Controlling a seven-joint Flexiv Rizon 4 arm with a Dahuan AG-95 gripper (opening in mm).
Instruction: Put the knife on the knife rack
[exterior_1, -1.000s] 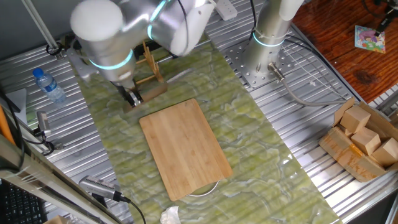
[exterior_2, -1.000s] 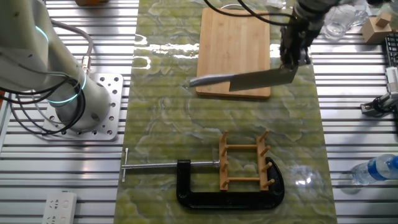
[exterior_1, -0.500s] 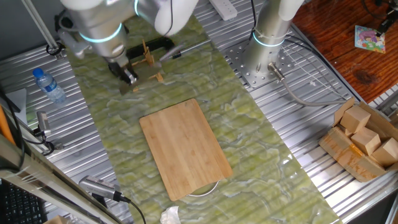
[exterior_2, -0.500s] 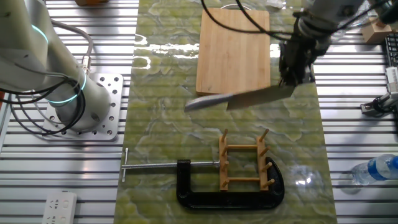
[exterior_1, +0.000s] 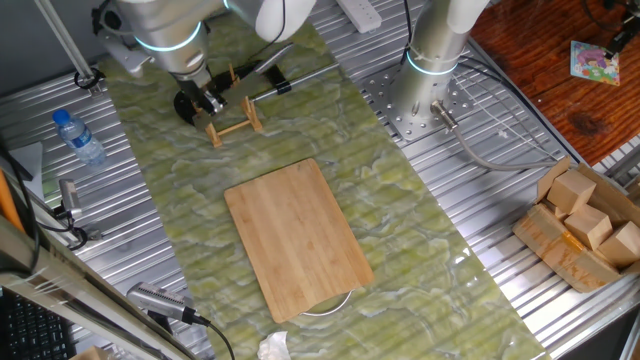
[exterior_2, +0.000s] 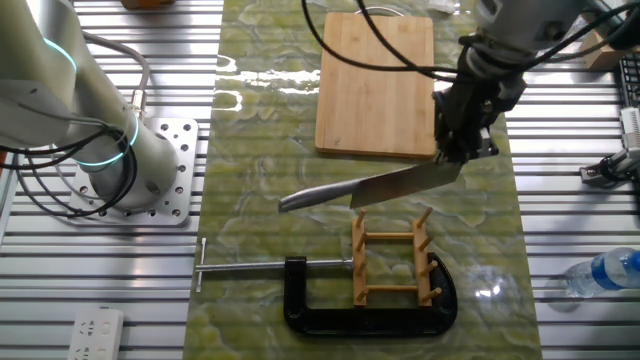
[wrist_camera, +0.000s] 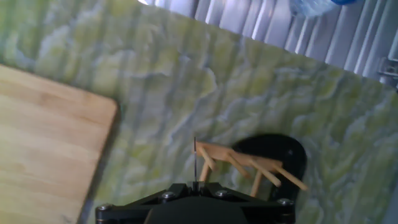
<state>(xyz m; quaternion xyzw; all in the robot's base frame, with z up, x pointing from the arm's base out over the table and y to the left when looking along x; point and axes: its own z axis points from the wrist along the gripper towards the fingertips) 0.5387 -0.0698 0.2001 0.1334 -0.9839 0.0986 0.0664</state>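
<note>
We read no writing or brand anywhere. Our end effector (exterior_2: 462, 150) is clamped on the broad grey steel blade of the knife (exterior_2: 370, 187), held level just above the slatted light-wood knife rack (exterior_2: 392, 259) on the counter (exterior_2: 260, 150).

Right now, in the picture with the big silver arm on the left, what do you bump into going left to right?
Robot arm base → knife handle tip → cutting board → fingers holding the knife → water bottle.
</note>
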